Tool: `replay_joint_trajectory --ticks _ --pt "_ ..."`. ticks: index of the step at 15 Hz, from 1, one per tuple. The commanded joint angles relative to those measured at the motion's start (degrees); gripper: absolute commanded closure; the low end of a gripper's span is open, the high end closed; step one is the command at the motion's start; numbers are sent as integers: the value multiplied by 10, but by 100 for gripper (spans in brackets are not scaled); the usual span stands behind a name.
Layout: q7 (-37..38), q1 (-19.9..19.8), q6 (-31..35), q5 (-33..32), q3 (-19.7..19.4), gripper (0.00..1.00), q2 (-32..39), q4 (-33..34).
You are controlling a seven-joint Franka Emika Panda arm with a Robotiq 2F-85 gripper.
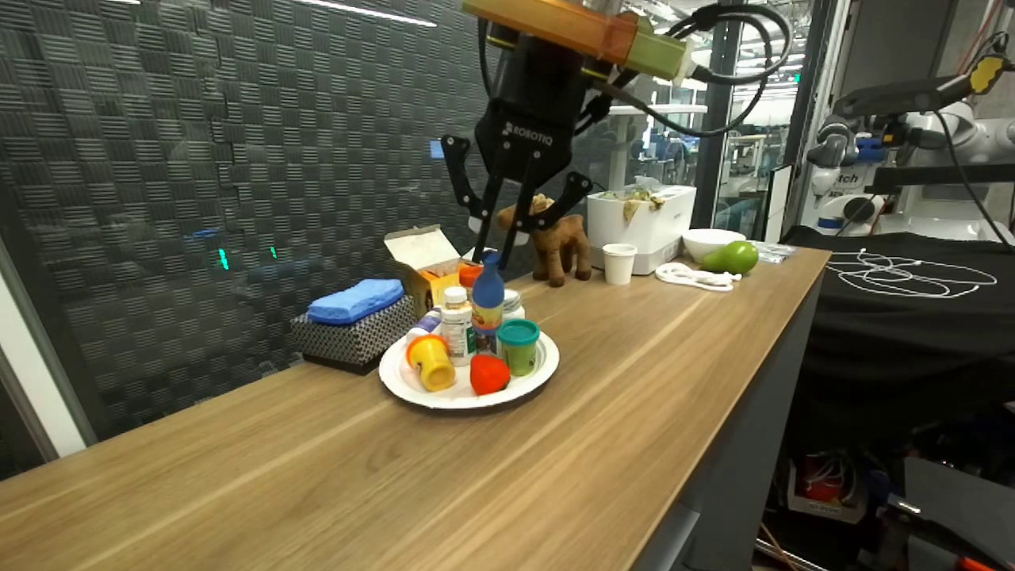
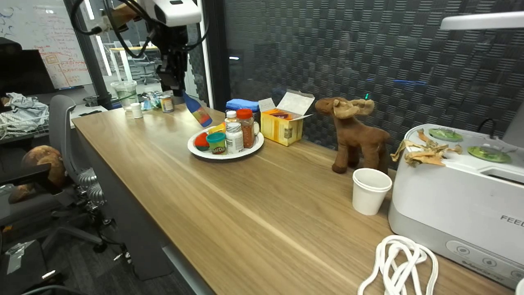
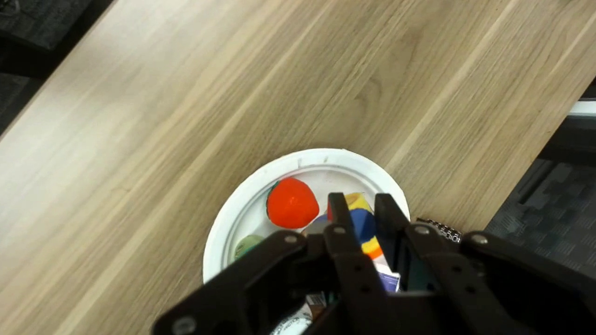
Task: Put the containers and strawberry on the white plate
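- The strawberry (image 3: pixel 292 203) lies on the white plate (image 3: pixel 335 179), so that part looks done.
- Sharing the plate are the teal-lidded tub (image 2: pixel 216 143), upright; the yellow cup (image 1: pixel 432 365), on its side; a white bottle (image 2: pixel 234 138), a second white bottle (image 2: pixel 231 116) and the red-capped bottle (image 2: pixel 248 133), all standing.
- A white-and-purple container (image 1: pixel 427 320) is partly hidden at the back; I cannot tell whether it rests fully on the plate.
- The blue bottle (image 2: pixel 197 111) seems the only piece left: it hangs over the plate, leaning in an exterior view.
- The tool (image 1: pixel 492 260) is narrow, pinching the blue bottle by its top end.
- Lowering it into a gap and letting go likely remain.
- Outward on the surface (image 2: pixel 245 213), the open box (image 2: pixel 281 128) is near the plate; the toy moose (image 2: pixel 360 139) and paper cups (image 2: pixel 369 194) are farther off, probably not meant.
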Motion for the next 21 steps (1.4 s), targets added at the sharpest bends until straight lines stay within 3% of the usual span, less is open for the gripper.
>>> replay_joint_trajectory --ticks 1,10,21 --pt "-41 -6 33 35 -2 95 -5 -16" --pt "-113 -15 56 86 -10 95 31 2" --pt "-170 -43 9 126 -28 95 95 63"
